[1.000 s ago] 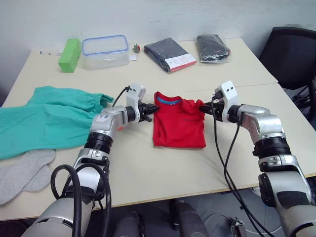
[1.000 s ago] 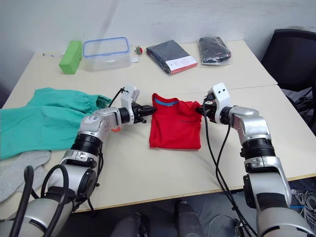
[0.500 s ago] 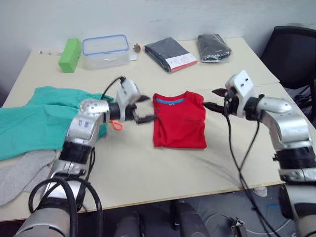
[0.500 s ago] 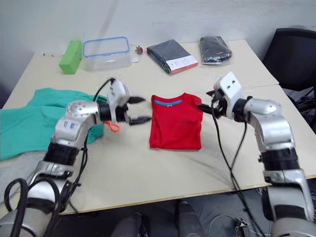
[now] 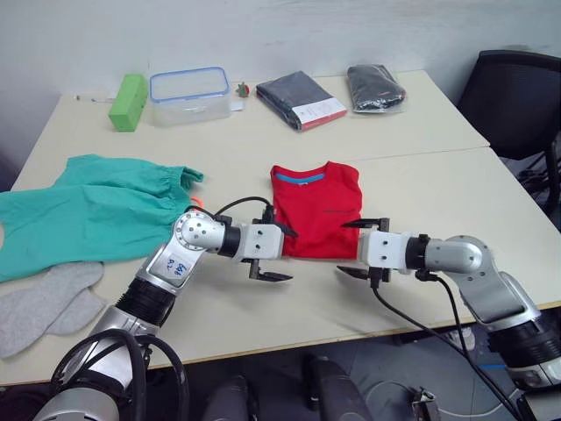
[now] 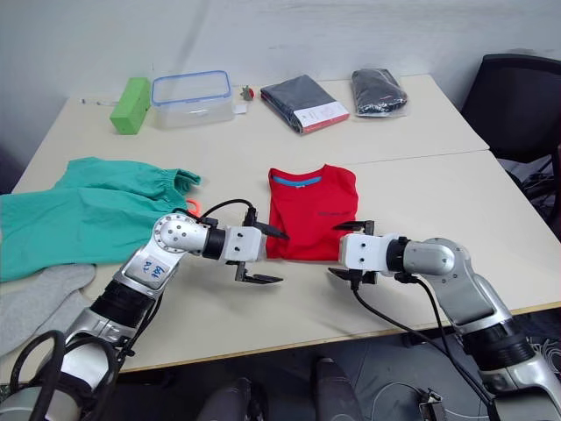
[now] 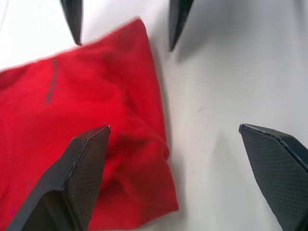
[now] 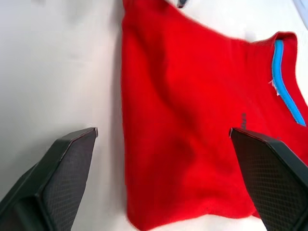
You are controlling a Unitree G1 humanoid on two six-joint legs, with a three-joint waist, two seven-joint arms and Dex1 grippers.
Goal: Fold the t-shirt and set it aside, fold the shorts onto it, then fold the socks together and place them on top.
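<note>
The red t-shirt (image 5: 317, 209) lies folded into a narrow rectangle at the table's middle, blue neck strip at the far end. My left gripper (image 5: 279, 254) is open at the shirt's near left corner, one finger (image 7: 82, 163) over the cloth, holding nothing. Facing it at the near right corner, my right gripper (image 5: 352, 248) is also open, straddling the hem (image 8: 192, 202) with nothing held. The teal shorts (image 5: 88, 215) lie spread at the left. The grey socks (image 5: 44, 303) lie flat near the front left edge.
Along the far edge stand a green box (image 5: 128, 89), a clear container with a blue rim (image 5: 188, 92) and two dark packaged garments (image 5: 301, 98) (image 5: 375, 87). A black chair (image 5: 513, 92) stands at the right. A seam (image 5: 438, 153) joins two tabletops.
Both grippers let go of the t-shirt's far corners, opened wide and came down along its sides to the near hem. The shirt stays flat.
</note>
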